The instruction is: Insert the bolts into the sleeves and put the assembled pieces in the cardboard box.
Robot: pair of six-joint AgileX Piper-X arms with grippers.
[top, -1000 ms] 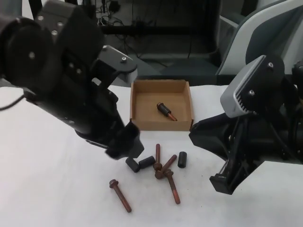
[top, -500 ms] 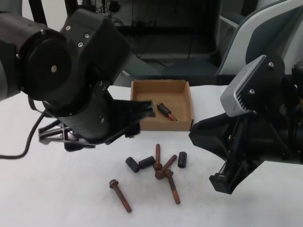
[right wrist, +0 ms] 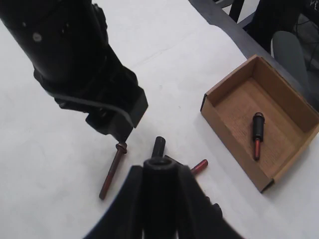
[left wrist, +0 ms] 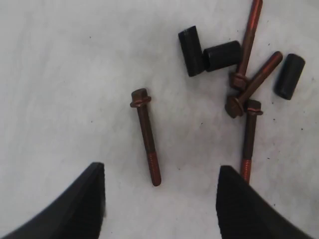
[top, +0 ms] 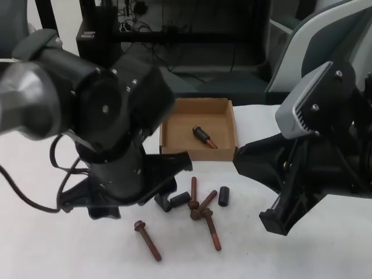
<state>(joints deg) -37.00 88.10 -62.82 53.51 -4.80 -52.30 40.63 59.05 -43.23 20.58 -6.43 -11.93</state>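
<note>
Swinging round and dropping over the last second, my left arm now points its left tool [left wrist: 160,174] straight down at the table [top: 35,244]; my right arm has barely shifted, and nothing on the table has moved.

The left tool is released, its two fingers spread to either side of the threaded end of the single bolt [left wrist: 146,134], which lies flat on the near left, apart from the heap. My right tool [right wrist: 159,172] is clenched on a black sleeve [right wrist: 160,199], held upright with its bore showing.

I judge this to be the pick-up of a bolt for that waiting sleeve. The next move calls for lowering onto the shank, closing squarely, then lining the thread up with the bore.

Three more bolts [left wrist: 254,82] lie crossed to the right, with three loose sleeves [left wrist: 222,55] around them. On the far side, the cardboard box [top: 197,152] already holds one assembled piece [top: 203,136].
</note>
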